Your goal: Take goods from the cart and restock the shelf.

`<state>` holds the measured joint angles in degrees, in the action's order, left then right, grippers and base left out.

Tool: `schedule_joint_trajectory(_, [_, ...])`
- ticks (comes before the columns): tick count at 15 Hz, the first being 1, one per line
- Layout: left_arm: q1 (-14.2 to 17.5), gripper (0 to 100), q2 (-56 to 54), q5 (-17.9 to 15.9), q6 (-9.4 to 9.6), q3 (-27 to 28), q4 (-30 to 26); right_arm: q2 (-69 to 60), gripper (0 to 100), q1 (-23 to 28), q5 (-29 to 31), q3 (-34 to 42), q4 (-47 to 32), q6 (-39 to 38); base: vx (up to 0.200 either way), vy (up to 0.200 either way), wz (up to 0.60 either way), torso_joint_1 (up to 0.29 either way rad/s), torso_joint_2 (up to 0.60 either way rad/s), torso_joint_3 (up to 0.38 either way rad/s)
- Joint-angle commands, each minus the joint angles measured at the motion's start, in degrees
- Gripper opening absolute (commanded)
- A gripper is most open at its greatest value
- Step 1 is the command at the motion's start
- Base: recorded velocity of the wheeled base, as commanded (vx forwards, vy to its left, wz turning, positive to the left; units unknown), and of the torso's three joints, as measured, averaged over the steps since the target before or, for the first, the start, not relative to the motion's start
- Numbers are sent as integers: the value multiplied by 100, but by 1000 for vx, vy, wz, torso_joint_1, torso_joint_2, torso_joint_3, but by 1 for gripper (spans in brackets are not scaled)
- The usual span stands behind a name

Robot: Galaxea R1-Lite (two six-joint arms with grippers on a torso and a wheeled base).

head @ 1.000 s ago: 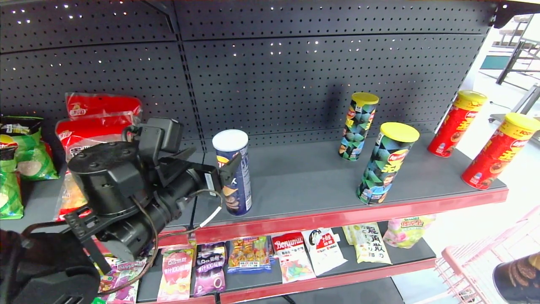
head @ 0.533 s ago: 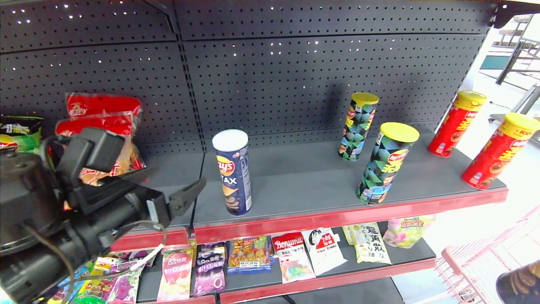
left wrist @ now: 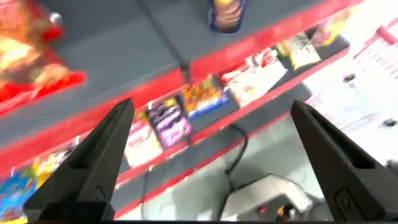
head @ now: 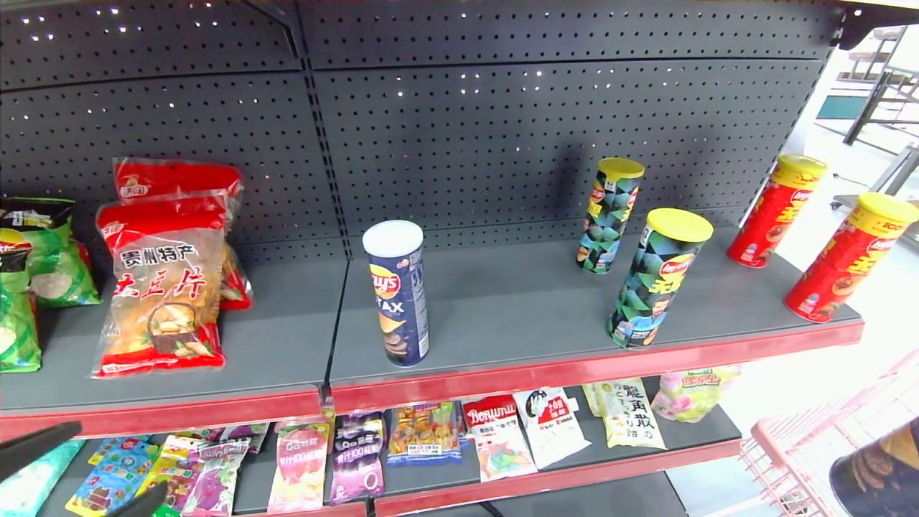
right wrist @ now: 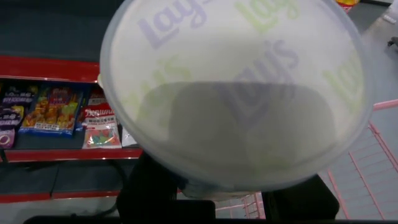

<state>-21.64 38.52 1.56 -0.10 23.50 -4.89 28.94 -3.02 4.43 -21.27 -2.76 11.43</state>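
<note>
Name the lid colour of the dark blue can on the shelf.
White. The lid of the dark blue can shows best in the head view.

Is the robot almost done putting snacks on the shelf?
Partly. Done: a blue can stands upright on the shelf. In hand: the right pincer holds a dark can down by the cart. The left pincer is open and empty. Left: that dark can probably goes on the shelf next; what remains in the cart cannot be seen.
</note>
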Motion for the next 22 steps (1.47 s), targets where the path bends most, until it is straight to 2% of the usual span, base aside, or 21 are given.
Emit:
schedule_joint_trajectory(1, [371,100,-258,301,-61,-65,-47,77,0,-14,-12,79,-32,8,0,0,0,0,0,0])
schedule_joint_trajectory(3, [353,100,-231,99,-17,-74,5,77,0,-14,-12,106,-32,43,0,0,0,0,0,0])
schedule_joint_trajectory(5, [380,100,-205,99,10,-12,-91,103,0,-14,-12,88,-15,96,0,0,0,0,0,0])
schedule_joint_trajectory(6, [344,100,-214,-77,256,-12,-249,121,0,-14,-12,79,-15,113,0,0,0,0,0,0])
schedule_joint_trajectory(7, [371,100,-205,-455,238,-12,-188,112,0,-14,-12,71,-15,113,0,0,0,0,0,0])
schedule_joint_trajectory(8, [406,100,-170,-525,247,-12,-162,112,0,-14,-12,71,-15,113,0,0,0,0,0,0])
schedule_joint_trajectory(12, [415,100,-134,-525,335,-12,-109,103,0,-14,-12,62,-23,113,0,0,0,0,0,0])
schedule_joint_trajectory(14, [415,100,-170,-516,458,-21,-109,85,0,-14,-12,79,-23,113,0,0,0,0,0,0])
schedule_joint_trajectory(16, [424,100,-161,-446,660,-48,-109,59,0,-14,-12,115,-32,184,0,0,0,0,0,0])
schedule_joint_trajectory(18, [432,100,-152,-420,687,-109,-109,24,0,-14,-21,115,-32,201,0,0,0,0,0,0])
schedule_joint_trajectory(22, [424,100,-161,-305,862,-118,-118,24,0,-14,-12,123,-32,210,0,0,0,0,0,0])
